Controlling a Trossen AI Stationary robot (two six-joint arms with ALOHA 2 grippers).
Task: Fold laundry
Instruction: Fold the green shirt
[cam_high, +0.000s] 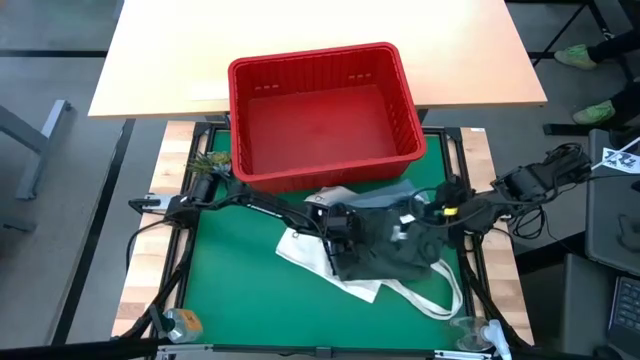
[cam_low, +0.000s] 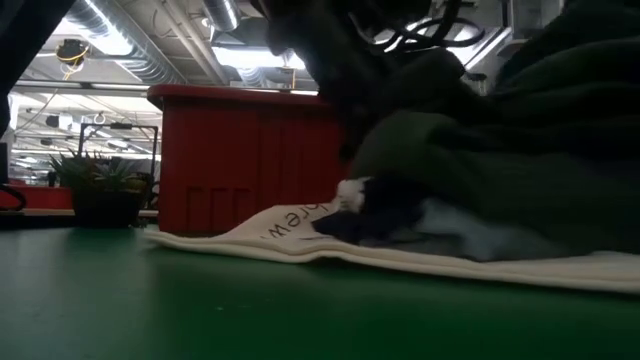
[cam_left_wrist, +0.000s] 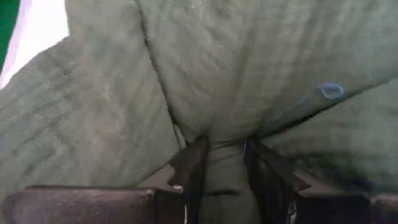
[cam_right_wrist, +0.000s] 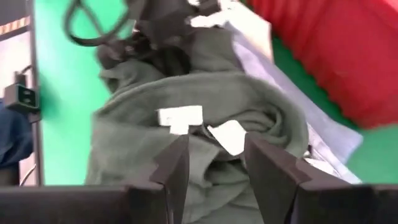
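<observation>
**High view: both grippers at the olive garment on the green mat**

High view shows the dark olive green garment (cam_high: 395, 250) bunched on the green mat (cam_high: 235, 285), just in front of the red basket (cam_high: 322, 115); it lies partly over a white tote bag (cam_high: 330, 268), whose handles trail toward the mat's near right corner; a light blue piece of laundry (cam_high: 385, 192) shows between the garment and the basket.

Left gripper (cam_high: 345, 232) sits at the garment's left edge; in the left wrist view its 2 fingers (cam_left_wrist: 193, 171) pinch a fold of olive cloth between them, so it is grasping the garment.

Right gripper (cam_high: 428, 213) is at the garment's right side; in the right wrist view its fingers (cam_right_wrist: 177, 168) stand apart over the cloth beside 2 white labels (cam_right_wrist: 180, 116); whether they grip anything, I cannot tell.

Low view: the olive heap rests on the tote; a potted plant (cam_low: 100, 185) stands at the far left.
</observation>
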